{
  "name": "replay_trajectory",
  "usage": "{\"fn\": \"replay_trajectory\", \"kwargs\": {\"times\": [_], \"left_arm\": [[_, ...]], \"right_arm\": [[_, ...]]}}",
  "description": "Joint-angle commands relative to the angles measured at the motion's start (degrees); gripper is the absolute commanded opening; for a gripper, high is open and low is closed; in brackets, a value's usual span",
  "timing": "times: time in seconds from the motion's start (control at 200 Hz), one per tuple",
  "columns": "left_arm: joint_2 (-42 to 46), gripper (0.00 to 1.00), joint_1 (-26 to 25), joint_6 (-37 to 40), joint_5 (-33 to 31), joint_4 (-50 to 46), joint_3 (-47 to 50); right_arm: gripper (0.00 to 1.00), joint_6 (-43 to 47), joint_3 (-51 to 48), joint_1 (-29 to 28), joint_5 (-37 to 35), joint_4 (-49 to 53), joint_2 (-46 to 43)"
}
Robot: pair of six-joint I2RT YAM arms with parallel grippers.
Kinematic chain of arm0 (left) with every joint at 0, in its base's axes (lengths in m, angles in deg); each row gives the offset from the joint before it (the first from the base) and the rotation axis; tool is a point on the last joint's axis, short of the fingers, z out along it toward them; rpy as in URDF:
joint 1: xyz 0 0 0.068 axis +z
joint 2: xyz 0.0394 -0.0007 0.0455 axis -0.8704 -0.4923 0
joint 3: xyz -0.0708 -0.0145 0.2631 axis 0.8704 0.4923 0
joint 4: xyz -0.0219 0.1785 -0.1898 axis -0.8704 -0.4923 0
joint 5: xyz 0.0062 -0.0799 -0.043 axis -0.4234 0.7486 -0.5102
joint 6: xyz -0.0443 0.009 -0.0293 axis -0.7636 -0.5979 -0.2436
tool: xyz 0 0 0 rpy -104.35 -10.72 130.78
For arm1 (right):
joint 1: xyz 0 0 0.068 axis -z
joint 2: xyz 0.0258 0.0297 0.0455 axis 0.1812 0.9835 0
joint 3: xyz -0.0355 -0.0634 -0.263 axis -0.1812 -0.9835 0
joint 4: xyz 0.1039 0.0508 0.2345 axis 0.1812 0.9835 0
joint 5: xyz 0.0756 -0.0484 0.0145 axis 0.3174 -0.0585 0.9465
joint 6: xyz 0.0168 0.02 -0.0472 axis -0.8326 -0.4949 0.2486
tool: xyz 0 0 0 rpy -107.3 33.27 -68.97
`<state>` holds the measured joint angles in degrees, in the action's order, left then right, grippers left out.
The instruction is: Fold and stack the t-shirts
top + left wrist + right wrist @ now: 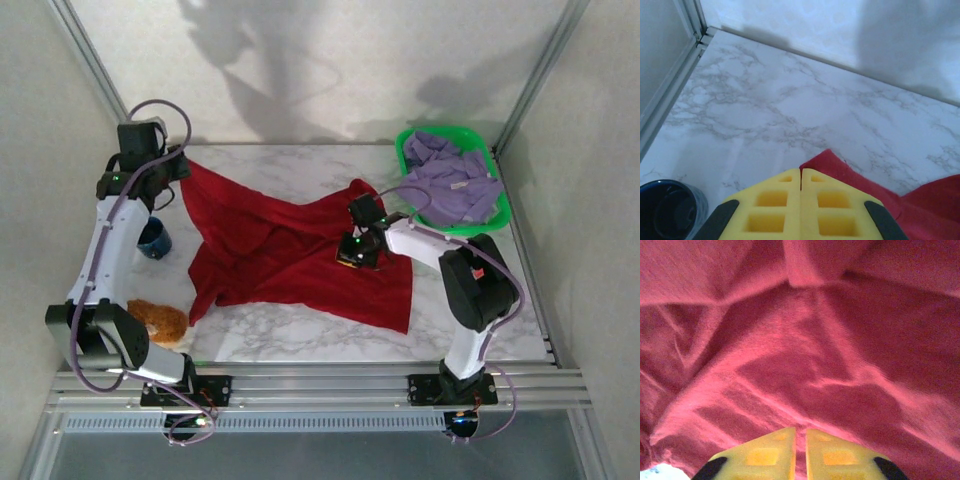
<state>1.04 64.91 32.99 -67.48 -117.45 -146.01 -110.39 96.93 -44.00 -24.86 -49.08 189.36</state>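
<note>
Two t-shirts in view. One red t-shirt (290, 250) lay spread and rumpled across the marble counter (290, 335), stretched between both sets of fingers. One lavender t-shirt (445, 190) sat bunched in the single green basket (403, 152), beyond and to the right of the right fingers and well apart from them. A small white label (460, 185) showed on it.

The left fingers (178, 170) were at the far-left corner of the counter. In the left wrist view the two yellow left fingers (797, 176) were pressed together with only a thin seam between them. A corner of the red t-shirt (865, 197) came out right at their tips, so they were closed on that corner. Bare counter (765, 115) lay ahead of them.

The right fingers (352, 258) were down on the middle of the red t-shirt. In the right wrist view the right fingers (792, 436) were nearly together, with a sliver of red cloth in the gap. They were pinching the red t-shirt (805, 350), which ran out from the tips in taut folds.

One dark blue cup (153, 238) stood on the counter just left of the shirt, on the near side of the left fingers. The cup (670, 212) also showed low and to the left of them in the left wrist view. One orange-brown fuzzy lump (160, 320) lay at the near-left edge, well apart from both sets of fingers.
</note>
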Motion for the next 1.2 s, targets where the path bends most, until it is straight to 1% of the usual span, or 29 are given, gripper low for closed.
{"fn": "replay_trajectory", "kwargs": {"times": [0.0,0.2,0.3,0.381,0.396,0.451,0.516,0.591,0.681,0.756,0.791,0.921,1.021,1.091,1.197], "left_arm": [[1.3,0.00,1.1,0.4,2.3,0.6,-2.2],[0.9,0.00,1.4,-0.1,4.2,1.0,-2.2],[1.7,0.00,1.4,0.0,4.4,1.2,-0.1],[2.9,0.00,1.4,0.0,3.8,1.9,2.5],[3.2,0.00,1.4,0.0,3.7,2.1,2.9],[3.8,0.00,1.4,0.0,3.5,2.8,4.5],[4.3,0.00,1.4,-0.2,3.4,3.2,6.0],[4.4,0.00,1.4,-0.2,3.4,3.3,6.9],[4.8,0.00,1.4,0.0,3.4,3.2,7.8],[4.8,0.00,1.4,0.4,3.0,3.2,8.2],[4.7,0.00,1.5,0.6,3.0,3.2,8.2],[3.9,0.00,1.7,0.5,3.7,3.0,8.2],[3.7,0.00,1.6,0.1,4.5,3.9,9.1],[3.7,0.00,1.7,-0.3,4.7,5.1,10.3],[3.2,0.00,1.7,-0.6,5.1,5.6,11.1]], "right_arm": [[0.10,-1.5,1.3,-2.0,2.6,-0.8,3.2],[0.09,-4.0,0.0,-6.0,5.4,0.4,5.3],[0.08,-4.9,-1.7,-8.1,6.8,1.8,4.8],[0.05,-5.3,-2.5,-8.9,8.8,2.9,4.4],[0.05,-5.5,-2.6,-10.4,9.2,3.0,4.2],[0.05,-6.2,-2.8,-12.4,10.7,3.3,3.6],[0.08,-6.8,-2.3,-14.3,10.7,4.2,2.1],[0.17,-7.1,-1.9,-14.7,5.7,6.1,-2.7],[0.34,-4.2,2.2,-12.4,-2.4,12.0,-8.4],[0.43,-0.5,8.1,-9.5,-6.1,17.4,-10.2],[0.46,1.8,11.1,-6.6,-7.4,19.7,-10.1],[0.50,9.4,21.5,0.4,-9.7,25.4,-5.4],[0.51,12.6,27.0,5.5,-9.8,24.3,-0.1],[0.51,14.6,31.1,7.9,-11.4,23.9,4.6],[0.52,16.1,37.3,10.9,-11.6,22.9,11.4]]}}
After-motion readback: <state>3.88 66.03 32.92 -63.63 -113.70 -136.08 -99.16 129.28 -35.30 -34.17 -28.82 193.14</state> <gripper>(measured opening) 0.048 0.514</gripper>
